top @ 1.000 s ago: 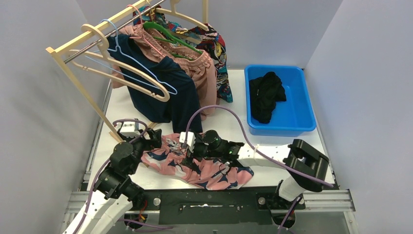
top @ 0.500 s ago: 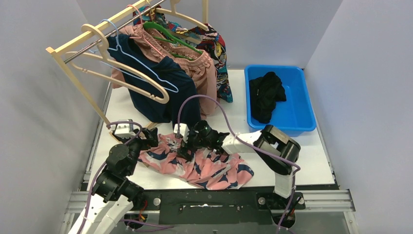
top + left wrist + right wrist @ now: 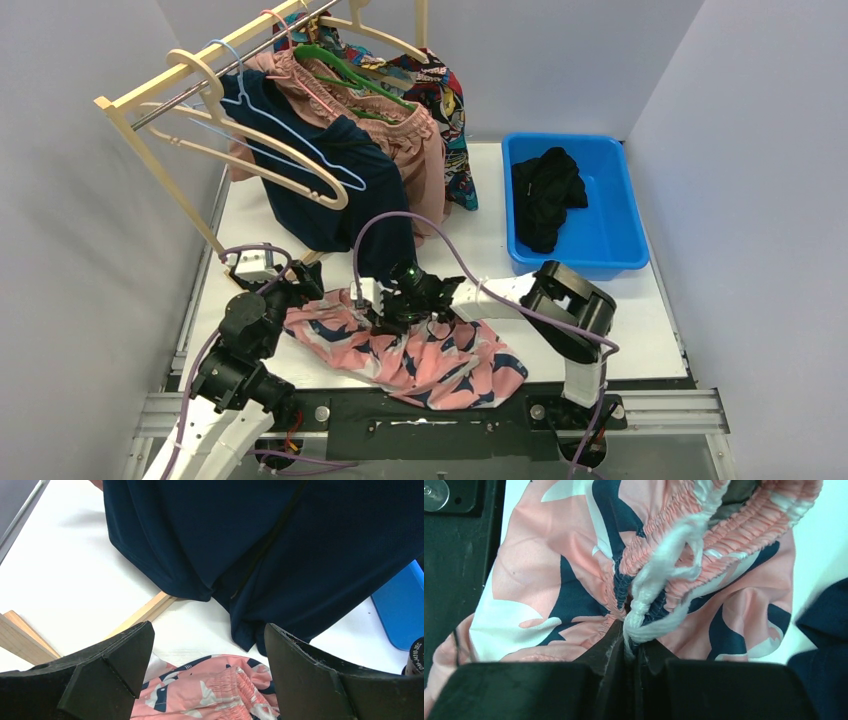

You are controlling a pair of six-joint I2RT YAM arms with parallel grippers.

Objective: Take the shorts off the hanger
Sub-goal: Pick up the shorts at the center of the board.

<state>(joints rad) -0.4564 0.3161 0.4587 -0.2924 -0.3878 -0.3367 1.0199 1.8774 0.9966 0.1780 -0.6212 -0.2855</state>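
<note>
Pink shorts with navy print (image 3: 435,358) lie crumpled on the table near the front edge. My right gripper (image 3: 385,316) is shut on their gathered waistband and white drawstring (image 3: 659,565), pinched between the fingers (image 3: 629,641). My left gripper (image 3: 300,286) stands open just left of them, with the pink fabric (image 3: 210,692) below its jaws (image 3: 208,636) and nothing between them. Navy shorts (image 3: 350,190) (image 3: 260,540), dusty pink shorts (image 3: 415,150) and multicolour print shorts (image 3: 452,112) hang from hangers on the rack. Black shorts (image 3: 547,195) lie in the bin.
A wooden rack (image 3: 165,185) stands at the back left, its foot (image 3: 142,614) close to my left gripper. Empty wooden and blue wire hangers (image 3: 270,150) hang at its near end. A blue bin (image 3: 612,262) sits at the right.
My right gripper has shut on the pink shorts' waistband after moving down. The shorts have shifted toward the front edge. The left gripper has barely moved.
</note>
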